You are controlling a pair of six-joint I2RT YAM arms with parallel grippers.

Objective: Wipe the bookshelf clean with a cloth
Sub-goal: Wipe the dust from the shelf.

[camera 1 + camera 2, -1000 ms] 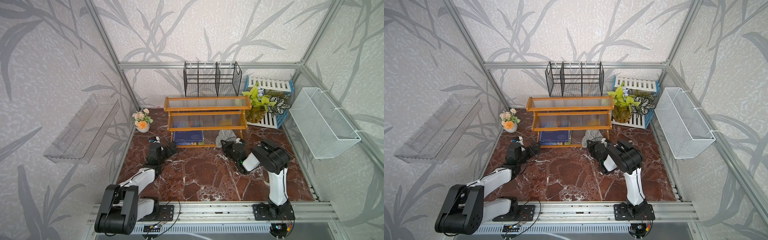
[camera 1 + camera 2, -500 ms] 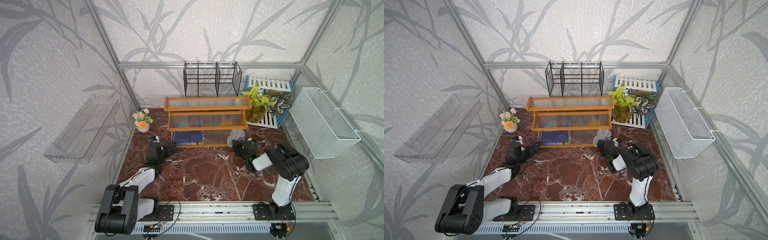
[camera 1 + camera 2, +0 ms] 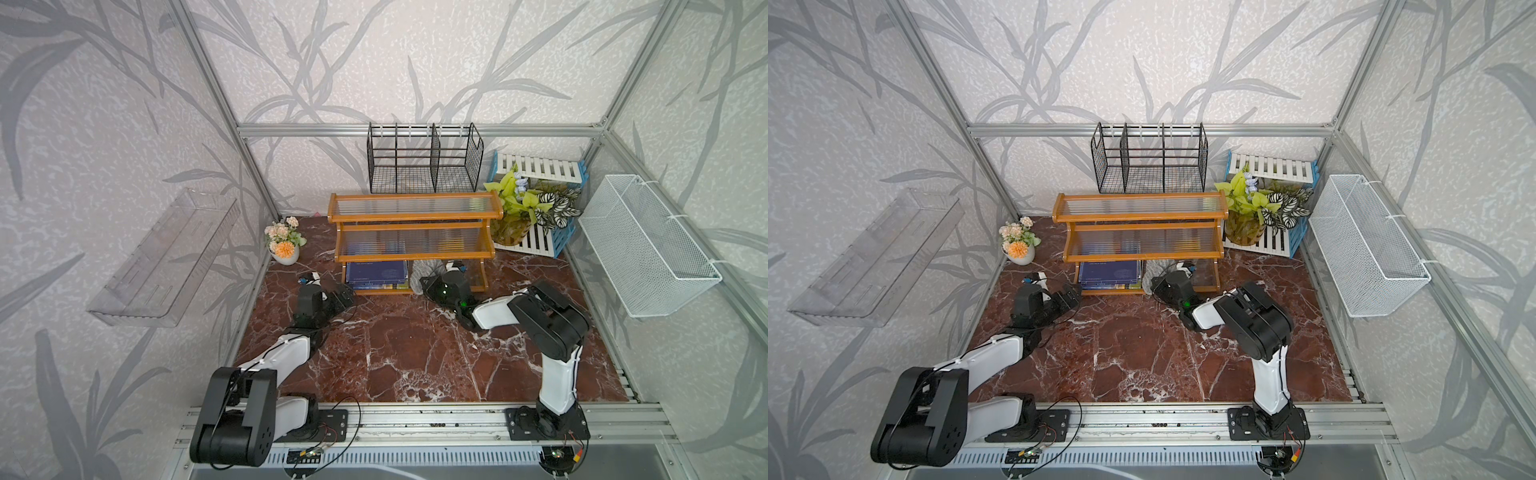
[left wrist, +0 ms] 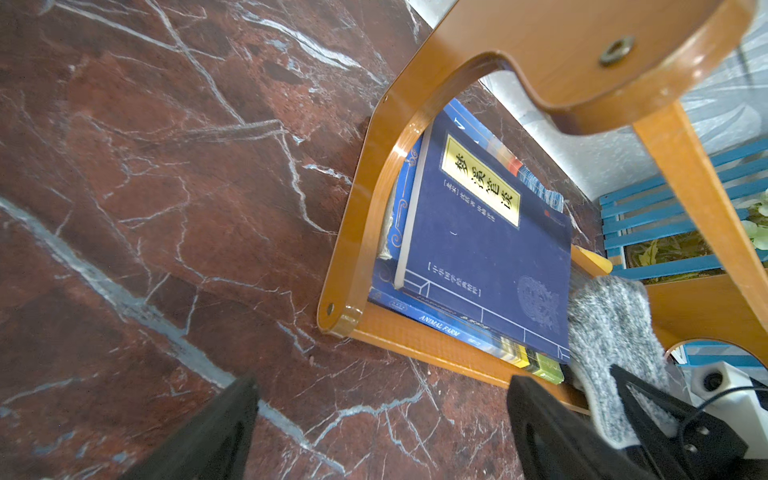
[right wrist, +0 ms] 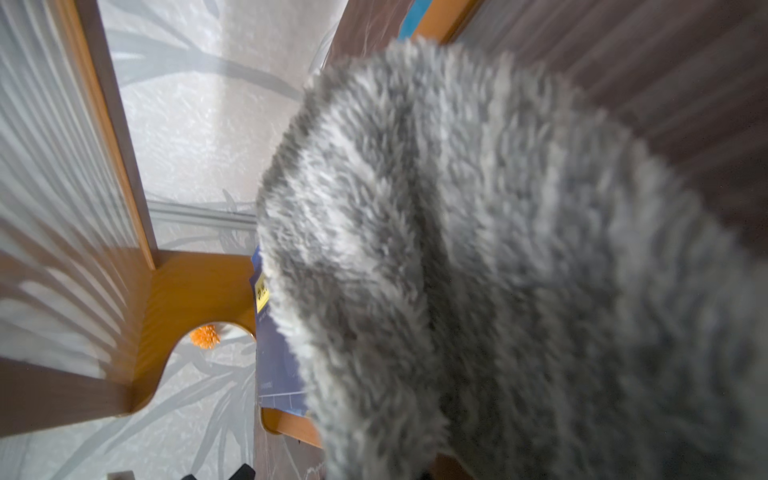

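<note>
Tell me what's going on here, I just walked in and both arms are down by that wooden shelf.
The right gripper is shut on the grey cloth and has it in the bottom tier of the bookshelf, right beside the stacked blue books. The left gripper hangs open and empty, low over the marble floor near the shelf's left end.

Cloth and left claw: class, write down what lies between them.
A stack of books, blue one topmost, lies between the left claw and the cloth, shown in both top views.
</note>
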